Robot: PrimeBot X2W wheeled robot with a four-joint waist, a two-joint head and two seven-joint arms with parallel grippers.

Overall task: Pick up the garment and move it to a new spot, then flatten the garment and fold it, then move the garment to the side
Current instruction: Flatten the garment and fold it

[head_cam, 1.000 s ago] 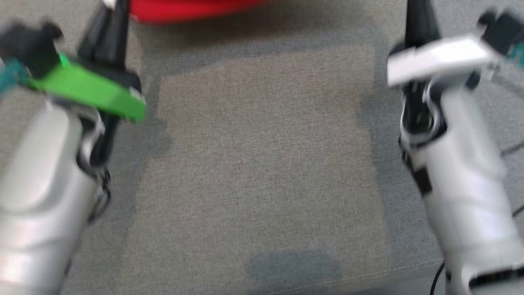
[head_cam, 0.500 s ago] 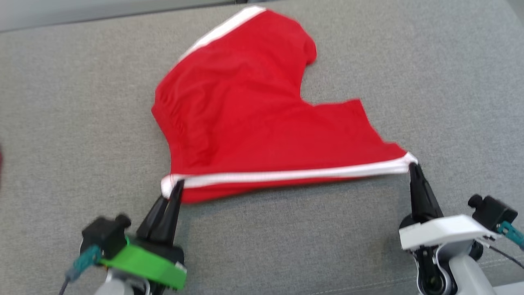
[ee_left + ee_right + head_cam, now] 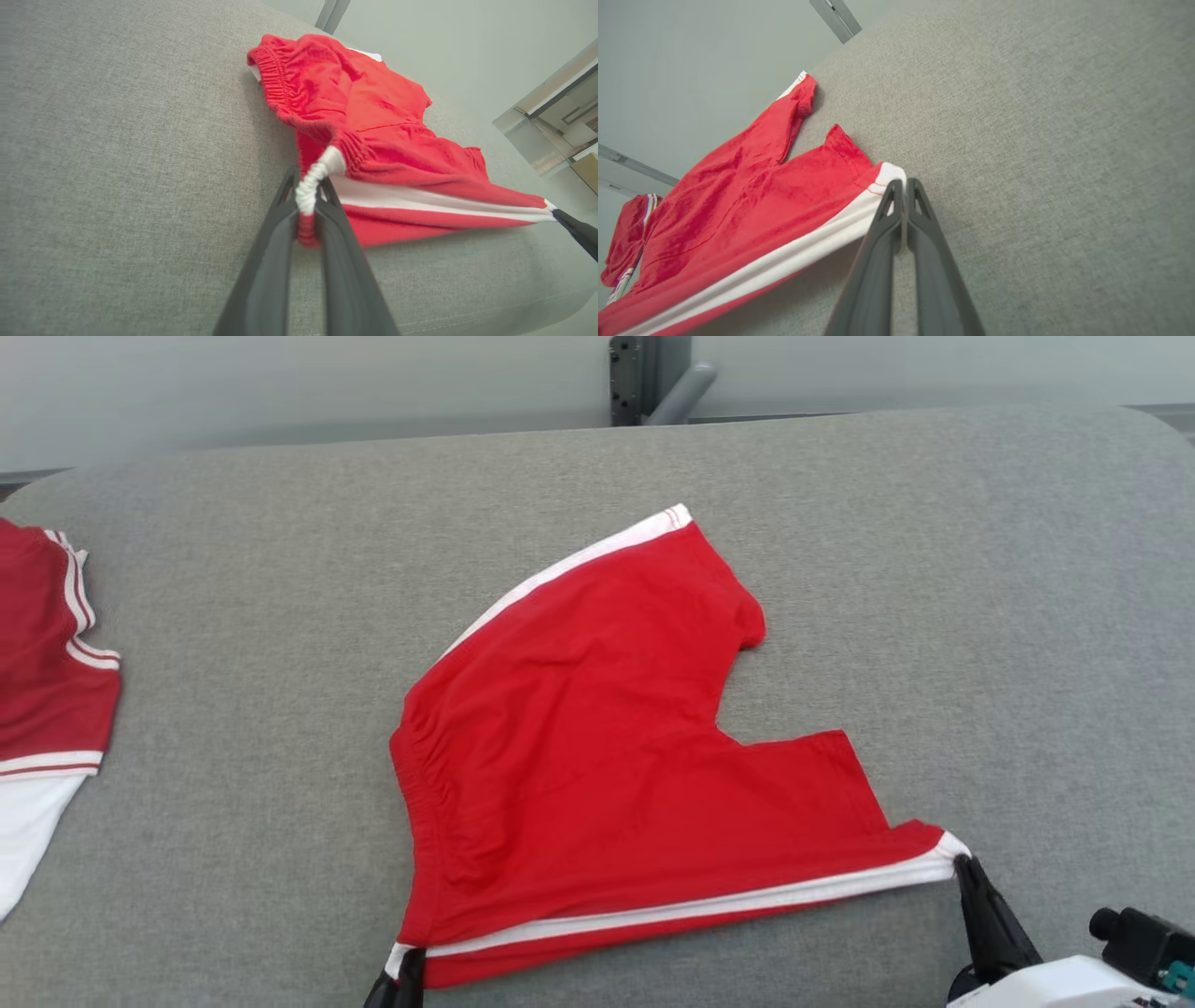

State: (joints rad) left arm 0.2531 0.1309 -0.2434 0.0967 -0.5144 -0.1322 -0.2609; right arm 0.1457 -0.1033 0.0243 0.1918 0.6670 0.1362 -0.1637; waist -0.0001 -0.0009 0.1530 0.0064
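Red shorts (image 3: 597,747) lie spread on the grey cushion (image 3: 233,709), their white-striped near edge strung between my claws. My left claw (image 3: 306,200) is clamped on the waistband corner and my right claw (image 3: 902,186) is pinched shut on the hem corner. To flatten well, I judge I should hold that edge taut, draw evenly toward me and lower both corners together

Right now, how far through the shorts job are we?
Done: the red shorts lie spread on the grey cushion. In hand: flattening. The left jaws are shut on the waistband corner and the right jaws on the leg-hem corner, with the white side stripe taut between. Left: wrinkles near the waistband, no fold yet, and the shorts sit mid-cushion, not aside by the other garment.
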